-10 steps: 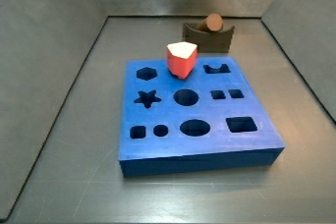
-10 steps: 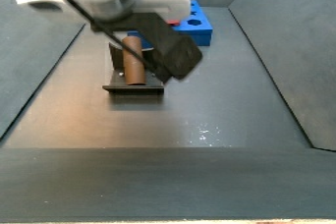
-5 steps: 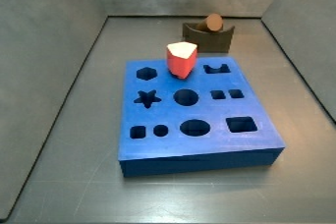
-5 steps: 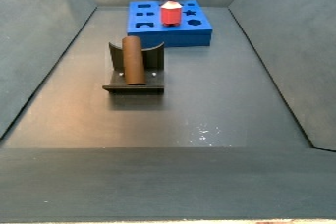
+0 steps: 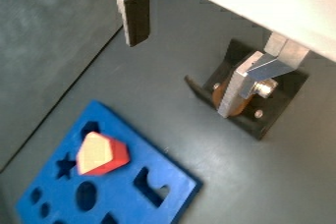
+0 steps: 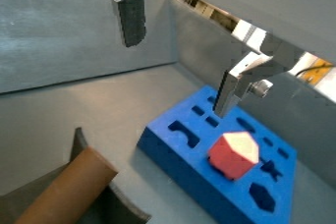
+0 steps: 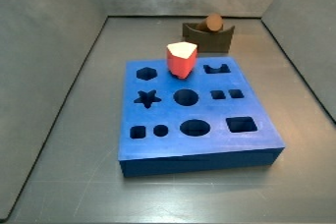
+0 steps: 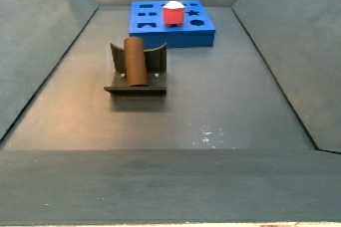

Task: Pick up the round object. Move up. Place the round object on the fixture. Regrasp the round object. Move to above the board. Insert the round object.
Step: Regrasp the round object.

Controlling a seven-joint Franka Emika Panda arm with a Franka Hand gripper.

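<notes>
End effector [image 5: 197,46] high above the floor, plates spread wide, empty — round object [image 8: 134,60] lying in the fixture [image 8: 136,85], apart from the board [image 7: 195,115].

The gripper [image 5: 191,41] appears clearly only in both wrist views [image 6: 184,46]; its fingertips just show at the top edge of the second side view. Its two flat silver fingers [image 5: 133,10] with dark pads stand wide apart, with nothing between them, raised well above the floor.
</notes>
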